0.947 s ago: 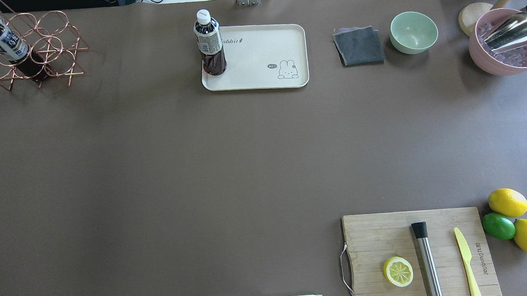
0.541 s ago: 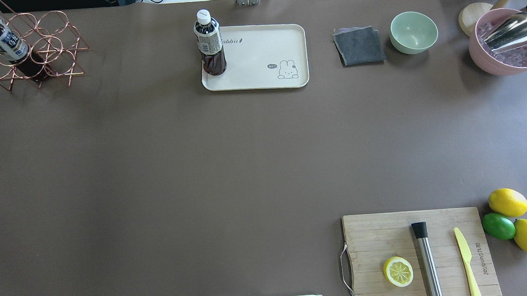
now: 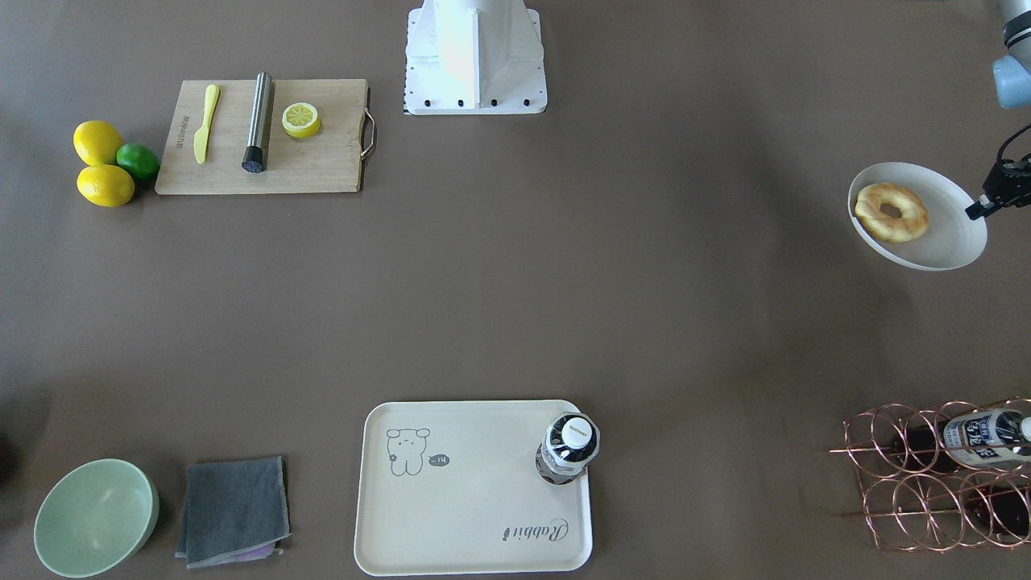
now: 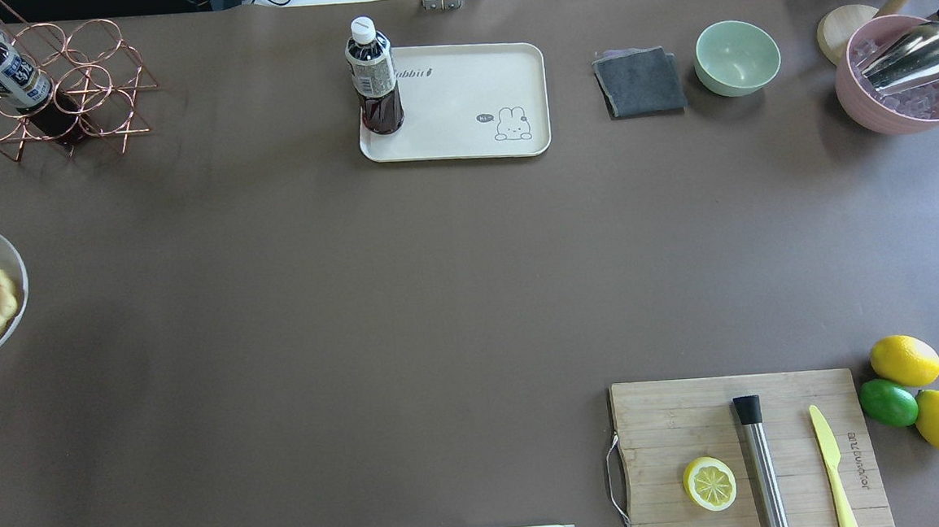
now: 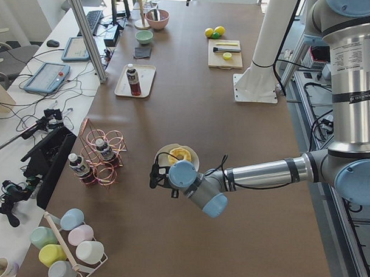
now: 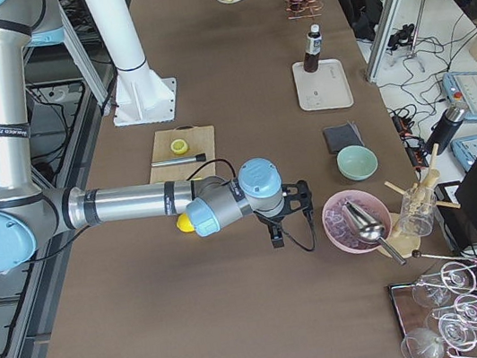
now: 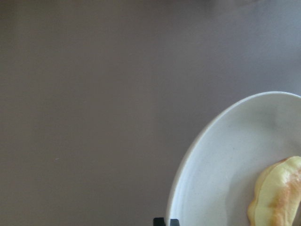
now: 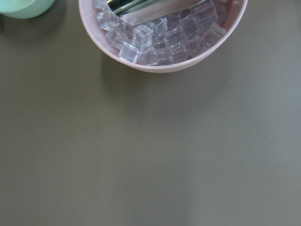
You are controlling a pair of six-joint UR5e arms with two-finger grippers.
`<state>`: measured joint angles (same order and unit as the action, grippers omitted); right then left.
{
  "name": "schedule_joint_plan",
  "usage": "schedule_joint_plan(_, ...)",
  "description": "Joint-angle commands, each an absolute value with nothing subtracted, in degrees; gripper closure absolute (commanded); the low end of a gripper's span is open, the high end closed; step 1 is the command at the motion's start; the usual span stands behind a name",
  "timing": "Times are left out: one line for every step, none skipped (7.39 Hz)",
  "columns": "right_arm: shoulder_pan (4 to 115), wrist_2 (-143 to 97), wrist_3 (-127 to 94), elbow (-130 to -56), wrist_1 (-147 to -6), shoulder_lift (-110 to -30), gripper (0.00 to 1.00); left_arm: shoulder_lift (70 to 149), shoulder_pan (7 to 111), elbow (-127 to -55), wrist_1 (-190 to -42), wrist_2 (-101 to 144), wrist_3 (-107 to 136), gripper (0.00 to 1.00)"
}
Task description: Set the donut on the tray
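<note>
Near the table's left edge, the left gripper [image 3: 989, 203] seemed clamped on the rim of a plate [image 3: 950, 242] carrying the donut [image 3: 891, 212]. Keeping it level until over the bare half of the tray [image 3: 475, 499], away from the bottle [image 3: 567, 451], would help. The right gripper [image 6: 276, 235] was open and empty.

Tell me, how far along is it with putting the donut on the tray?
Nothing is finished yet. In hand: the left gripper grips the rim of a white plate carrying the donut. Left: moving the donut onto the tray, where only a bottle stands.
</note>
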<state>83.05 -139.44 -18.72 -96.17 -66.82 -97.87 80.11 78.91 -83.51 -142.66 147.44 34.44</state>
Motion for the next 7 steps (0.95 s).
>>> schedule_joint_plan(78.95, -139.13, -29.13, -98.95, -66.8, -96.68, 0.0, 81.82, 69.48, -95.4, -142.65, 143.56, 53.71, 1.0)
schedule_joint_plan(77.27, -139.39, -35.1, -100.18, -66.8, -95.03, 0.0, 83.31, 64.74, -98.32, -142.47, 140.13, 60.58, 1.0)
schedule_joint_plan(74.91, -139.39, -41.16, -101.5, -66.8, -93.18, 0.0, 86.02, 61.73, -100.87, -139.95, 138.36, 65.69, 1.0)
schedule_joint_plan(72.71, -139.22, -46.96, -103.34, -66.8, -91.77, 0.0, 89.53, 58.65, -104.03, -133.74, 134.42, 68.61, 1.0)
schedule_joint_plan(69.47, -138.52, -54.16, -105.71, -66.71, -90.89, 0.0, 94.35, 54.79, -107.02, -125.85, 129.51, 71.34, 1.0)
schedule_joint_plan(64.82, -135.38, -62.67, -108.26, -66.71, -89.49, 0.0, 100.14, 49.71, -107.75, -119.77, 124.07, 76.59, 1.0)
schedule_joint_plan(61.03, -132.65, -69.63, -109.76, -66.71, -87.3, 0.0, 105.76, 44.87, -107.67, -115.27, 119.14, 81.77, 1.0)
